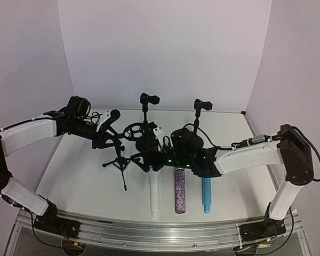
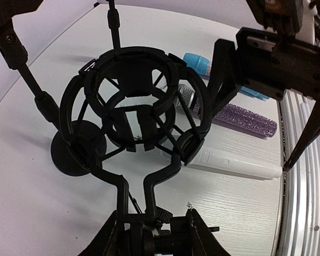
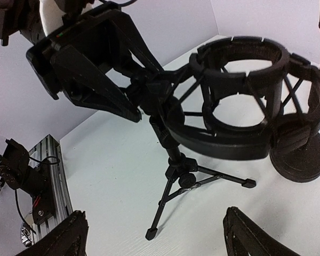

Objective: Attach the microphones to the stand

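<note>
Three microphones lie side by side on the table in front of the arms: a white one (image 1: 154, 194) (image 2: 240, 162), a glittery purple one (image 1: 180, 190) (image 2: 245, 120) and a light blue one (image 1: 206, 194) (image 2: 197, 63). A black tripod stand (image 1: 120, 160) (image 3: 173, 176) carries a ring-shaped shock mount (image 1: 133, 130) (image 2: 133, 106) (image 3: 240, 106). My left gripper (image 1: 113, 134) (image 2: 154, 234) (image 3: 146, 98) is shut on the stand's joint just under the mount. Open and holding nothing, my right gripper (image 1: 162, 154) (image 3: 157, 240) hovers above the microphone heads, facing the tripod.
Two more black stands with clips on top (image 1: 148, 98) (image 1: 201, 105) stand behind on round bases (image 3: 301, 154) (image 2: 74, 154). White walls close in the table at the back and sides. A metal rail (image 1: 149, 229) (image 2: 301, 176) runs along the near edge.
</note>
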`<move>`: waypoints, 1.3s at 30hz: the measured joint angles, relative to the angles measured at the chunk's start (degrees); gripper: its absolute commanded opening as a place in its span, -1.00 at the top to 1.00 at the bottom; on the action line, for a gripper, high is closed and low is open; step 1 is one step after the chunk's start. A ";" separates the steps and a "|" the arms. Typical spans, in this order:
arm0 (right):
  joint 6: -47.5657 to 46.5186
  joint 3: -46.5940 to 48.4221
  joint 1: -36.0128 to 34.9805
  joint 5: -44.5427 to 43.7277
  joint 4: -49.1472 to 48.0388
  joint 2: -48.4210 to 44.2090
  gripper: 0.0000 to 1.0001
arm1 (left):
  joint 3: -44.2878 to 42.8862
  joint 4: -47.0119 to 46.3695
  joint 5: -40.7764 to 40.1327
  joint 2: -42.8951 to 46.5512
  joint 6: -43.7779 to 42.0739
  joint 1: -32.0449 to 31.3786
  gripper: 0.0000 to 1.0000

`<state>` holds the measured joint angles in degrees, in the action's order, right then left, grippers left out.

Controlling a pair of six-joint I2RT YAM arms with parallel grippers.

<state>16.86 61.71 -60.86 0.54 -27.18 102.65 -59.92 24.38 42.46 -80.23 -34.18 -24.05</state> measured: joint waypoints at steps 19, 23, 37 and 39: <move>-3.02 3.08 1.14 6.10 -6.58 7.18 -0.63 | -22.10 15.02 0.08 1.89 0.29 -0.02 1.00; -5.71 4.68 2.65 8.33 -7.75 8.60 -0.49 | -23.70 18.66 0.10 1.51 -1.25 -0.02 1.00; -20.62 14.68 5.21 17.54 -9.86 19.56 -0.19 | -23.85 23.15 1.05 0.57 -3.39 -0.02 1.00; -23.16 14.86 5.17 17.96 -9.95 20.43 -0.10 | -23.85 23.15 1.13 0.57 -3.38 -0.02 1.00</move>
<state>-6.30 76.57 -55.69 18.50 -37.13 123.08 -83.77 47.53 43.59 -79.66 -37.56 -24.08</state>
